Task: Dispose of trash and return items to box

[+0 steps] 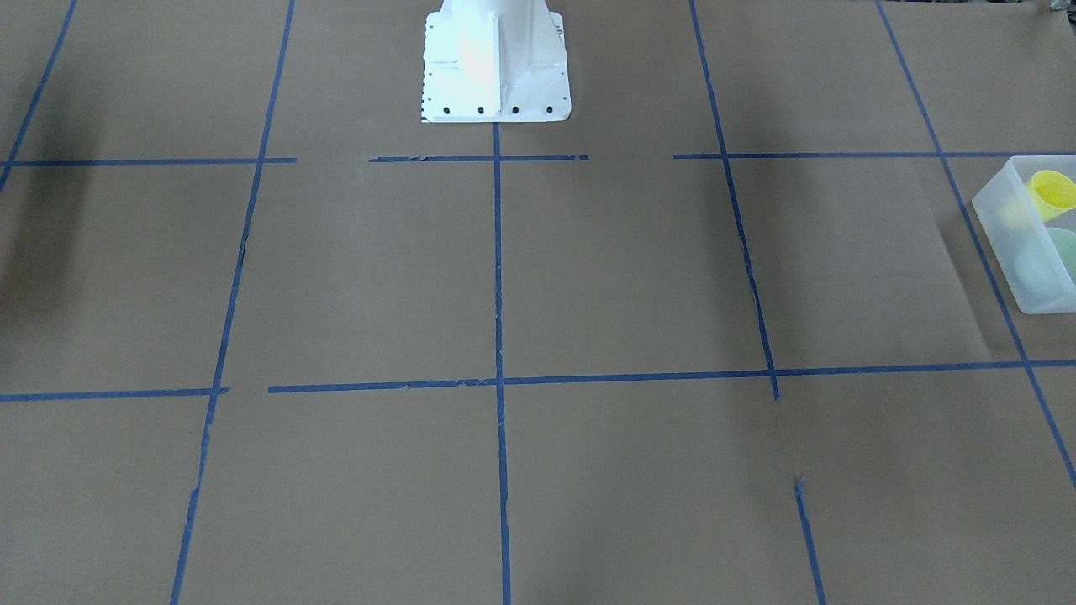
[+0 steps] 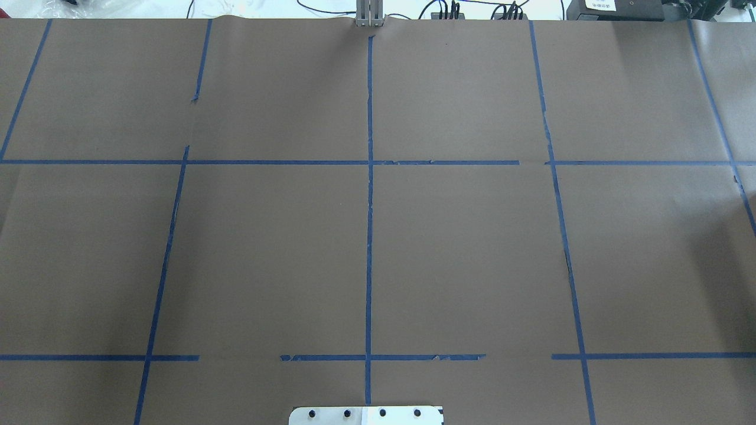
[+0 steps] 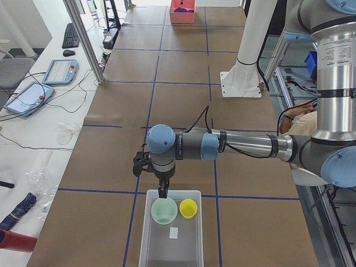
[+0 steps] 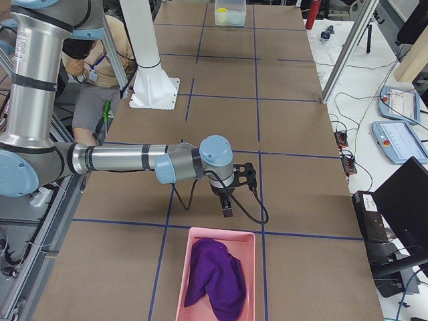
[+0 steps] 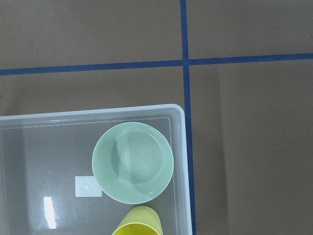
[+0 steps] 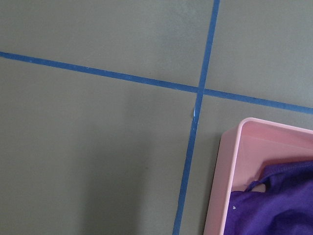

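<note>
The frosted box stands at the table's left end. The mint-green bowl and the yellow cup sit side by side inside it, near a white label. The left wrist view looks down on the box's rim, the bowl and the cup. The front view shows the box at its right edge. My left gripper hangs well above the box by the bowl. My right gripper hovers over the table just short of a pink tray. I cannot tell whether either gripper is open or shut.
A pink tray holding a purple cloth stands at the table's right end, and shows in the right wrist view. Blue tape lines cross the brown table. The white robot base stands at the table's back edge. A seated person is behind the robot.
</note>
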